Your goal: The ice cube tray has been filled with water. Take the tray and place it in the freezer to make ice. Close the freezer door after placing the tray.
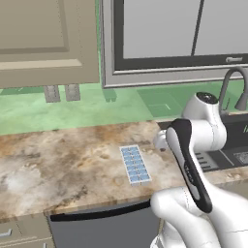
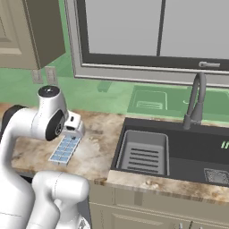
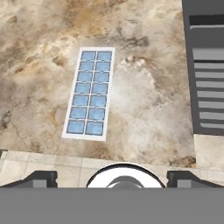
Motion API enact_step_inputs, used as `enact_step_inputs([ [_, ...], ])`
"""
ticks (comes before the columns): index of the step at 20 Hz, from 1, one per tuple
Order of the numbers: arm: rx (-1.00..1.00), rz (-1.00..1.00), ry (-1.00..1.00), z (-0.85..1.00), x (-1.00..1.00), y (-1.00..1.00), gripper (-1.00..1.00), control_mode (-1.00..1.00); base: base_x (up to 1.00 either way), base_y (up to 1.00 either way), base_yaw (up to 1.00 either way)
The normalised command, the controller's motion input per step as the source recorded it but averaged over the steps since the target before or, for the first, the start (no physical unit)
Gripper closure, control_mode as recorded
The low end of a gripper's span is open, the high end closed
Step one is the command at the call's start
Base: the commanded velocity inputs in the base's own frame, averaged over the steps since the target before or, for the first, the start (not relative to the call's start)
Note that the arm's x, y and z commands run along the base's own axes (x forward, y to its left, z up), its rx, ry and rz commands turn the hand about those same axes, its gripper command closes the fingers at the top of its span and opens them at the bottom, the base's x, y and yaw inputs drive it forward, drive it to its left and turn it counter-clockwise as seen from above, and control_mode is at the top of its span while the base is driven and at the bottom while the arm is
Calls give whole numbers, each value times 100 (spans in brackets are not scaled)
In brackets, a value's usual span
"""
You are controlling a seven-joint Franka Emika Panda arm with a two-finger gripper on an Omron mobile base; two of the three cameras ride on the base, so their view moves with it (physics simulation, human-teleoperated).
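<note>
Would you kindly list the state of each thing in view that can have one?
ice cube tray: flat on the counter, cells blue, not held.
tool: open, above the counter, holding nothing.
faucet: no water visible.
sink: basin holds a grey rack.

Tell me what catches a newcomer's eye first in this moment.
The ice cube tray, white with blue cells, lies flat on the marbled counter, left of the dark sink. The end effector hangs open above the tray, touching nothing.
</note>
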Motion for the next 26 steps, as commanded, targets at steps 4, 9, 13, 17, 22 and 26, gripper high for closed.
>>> enact_step_inputs([
  [4,6,0,-1,-16,0,0,-100,-100,0,0,0],
  [9,3,0,0,-15,3,0,-100,-100,0,0,0],
  [13,2,0,0,-16,2,0,-100,-100,0,0,0],
  [17,1,0,0,-26,0,0,-100,-100,0,0,0],
  [22,11,-1,0,-30,0,0,-100,-100,0,0,0],
  [26,13,-5,0,-28,-1,0,-100,-100,0,0,0],
])
